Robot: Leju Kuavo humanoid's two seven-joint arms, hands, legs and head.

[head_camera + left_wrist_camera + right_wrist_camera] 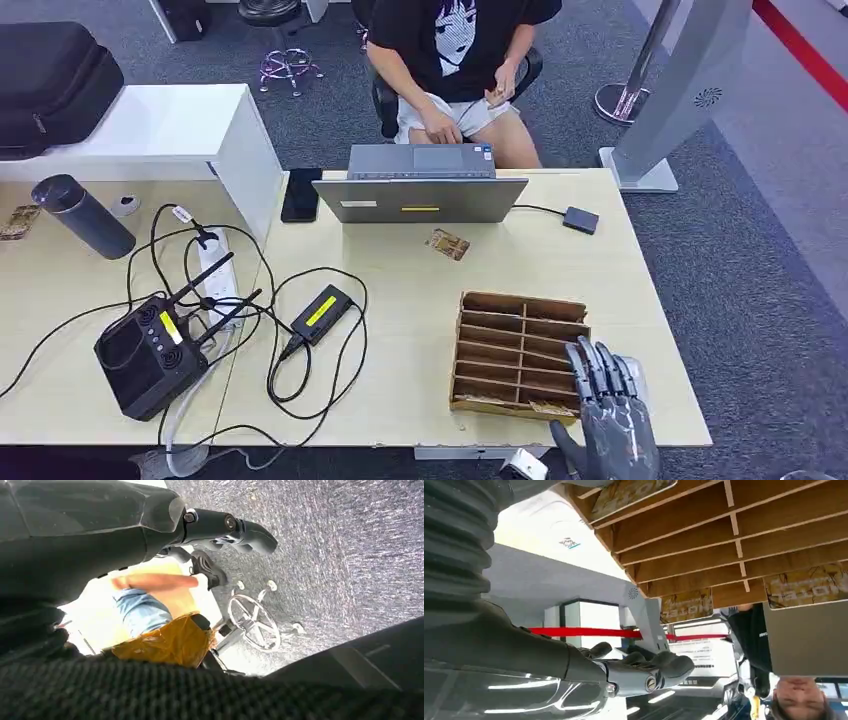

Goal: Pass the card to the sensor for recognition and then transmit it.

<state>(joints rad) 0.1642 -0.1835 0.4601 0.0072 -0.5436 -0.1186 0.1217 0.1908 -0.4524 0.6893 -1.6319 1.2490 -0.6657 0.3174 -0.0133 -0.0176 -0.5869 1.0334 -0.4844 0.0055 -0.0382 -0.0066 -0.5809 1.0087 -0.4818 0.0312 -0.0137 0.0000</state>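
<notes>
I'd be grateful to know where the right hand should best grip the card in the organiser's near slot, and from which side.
Probably by the card's top edge, coming from above: the wooden organiser's dividers block its flat faces, and the right hand hovers beside that near corner.

Organizer (520, 345): bare brown wood, matt.
Table (420, 380): pale wood-look top, smooth.
Laptop (420, 198): grey metal-look lid, satin.
Floor (760, 300): grey carpet, rough.
Right hand (608, 410): glossy grey plastic.
</notes>
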